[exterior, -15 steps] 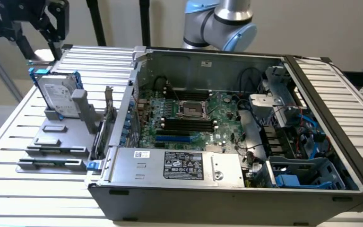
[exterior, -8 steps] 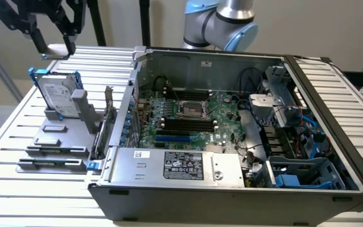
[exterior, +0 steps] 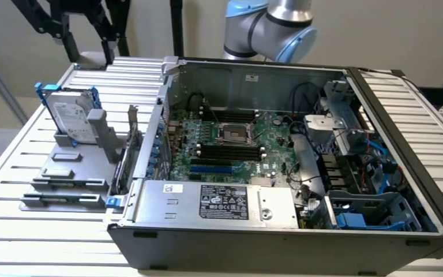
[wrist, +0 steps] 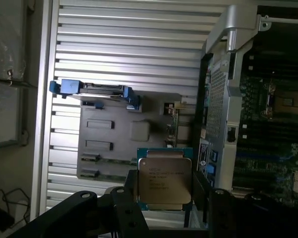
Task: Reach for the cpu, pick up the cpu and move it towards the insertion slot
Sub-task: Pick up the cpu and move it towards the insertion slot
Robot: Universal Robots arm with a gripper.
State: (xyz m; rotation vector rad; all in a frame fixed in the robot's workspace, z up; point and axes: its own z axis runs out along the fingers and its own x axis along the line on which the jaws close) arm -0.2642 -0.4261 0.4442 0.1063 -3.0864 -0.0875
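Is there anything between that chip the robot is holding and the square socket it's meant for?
The cpu sits in the gripper outside the computer case. The case's side wall rises between it and the insertion slot; the case is open on top and nothing visible covers the slot.

Probably a robotics lab, open computer case (exterior: 283,249), slatted worktable (exterior: 29,234), robot arm (exterior: 271,26)

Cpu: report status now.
End effector shut on the cpu. Cpu held above the grey tray, outside the case wall. That wall stands between cpu and insertion slot.
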